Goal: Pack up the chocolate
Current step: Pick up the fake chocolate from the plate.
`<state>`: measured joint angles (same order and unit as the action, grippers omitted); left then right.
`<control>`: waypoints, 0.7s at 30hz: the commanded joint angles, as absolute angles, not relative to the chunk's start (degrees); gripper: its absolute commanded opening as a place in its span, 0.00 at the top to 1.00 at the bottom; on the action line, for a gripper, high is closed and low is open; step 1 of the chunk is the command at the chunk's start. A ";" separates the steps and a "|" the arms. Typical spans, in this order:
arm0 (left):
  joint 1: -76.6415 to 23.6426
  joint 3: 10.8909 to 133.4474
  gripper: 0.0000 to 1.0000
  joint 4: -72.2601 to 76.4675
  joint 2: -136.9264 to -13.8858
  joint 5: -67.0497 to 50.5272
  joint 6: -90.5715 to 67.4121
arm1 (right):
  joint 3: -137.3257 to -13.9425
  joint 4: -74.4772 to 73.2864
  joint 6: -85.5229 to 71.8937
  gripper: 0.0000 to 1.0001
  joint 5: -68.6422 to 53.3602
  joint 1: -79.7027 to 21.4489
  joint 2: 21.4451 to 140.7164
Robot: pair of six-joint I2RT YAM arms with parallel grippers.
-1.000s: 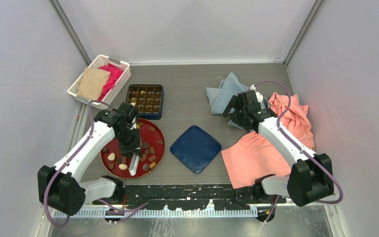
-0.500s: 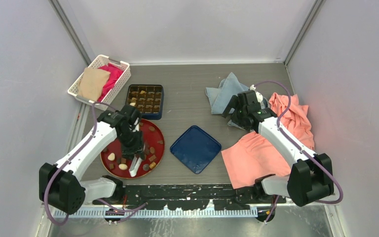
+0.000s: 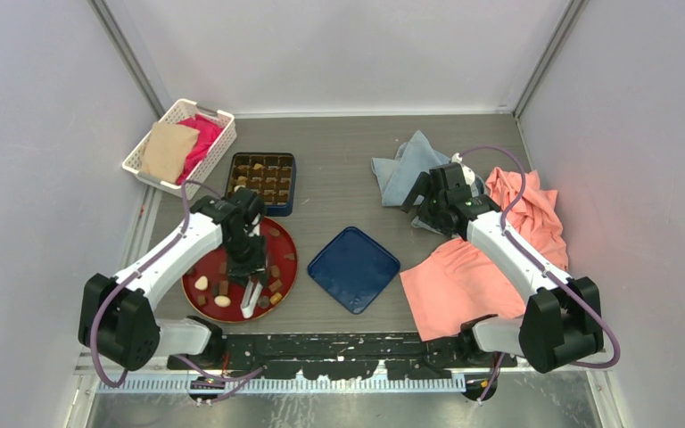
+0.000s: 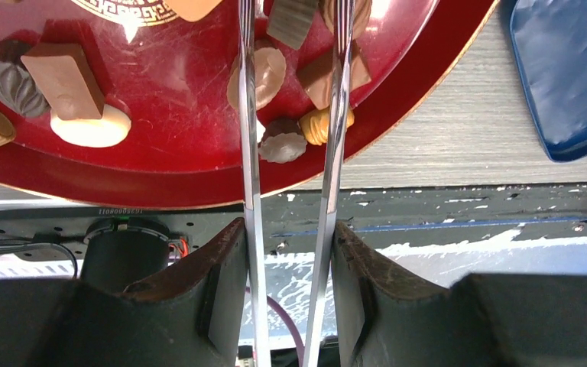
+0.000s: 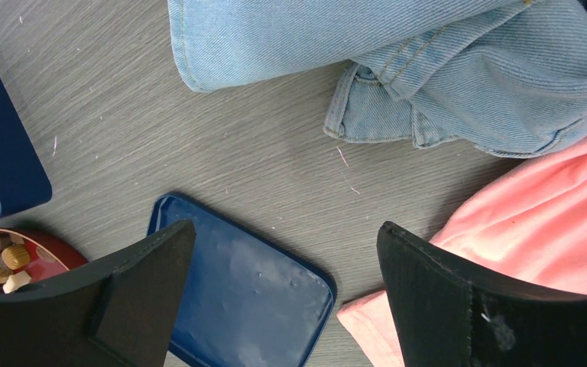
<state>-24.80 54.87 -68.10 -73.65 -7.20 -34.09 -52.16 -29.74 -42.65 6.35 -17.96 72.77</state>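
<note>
Left claw [image 4: 289, 233] clamped on metal tongs [image 4: 249, 153], tong arms reaching ahead over red plate [image 4: 176, 164]. Chocolate [image 4: 266, 70] scattered on plate ahead of claw, one pale piece between tong arms. Right claw [image 5: 284, 233] wide open, holding nothing, above desk [image 5: 260, 145]; blue lid [image 5: 237, 306] beneath, denim cloth [image 5: 443, 69] ahead.

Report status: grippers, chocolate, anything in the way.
Left gripper shut on tongs, over red plate. Right gripper open, empty, near denim cloth. Chocolates loose on plate. No obstruction seen.
</note>
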 commanded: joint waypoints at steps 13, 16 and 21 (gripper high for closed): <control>-25.14 56.87 0.80 -64.65 -75.78 -5.92 -33.88 | -52.64 -28.28 -42.89 0.06 6.84 -18.24 71.14; -25.14 58.77 0.93 -65.32 -75.30 -5.63 -33.80 | -52.73 -28.32 -42.89 0.06 6.86 -18.27 71.19; -24.61 66.70 1.00 -68.06 -75.53 -2.09 -31.29 | -52.90 -28.34 -42.72 0.06 6.77 -18.23 71.28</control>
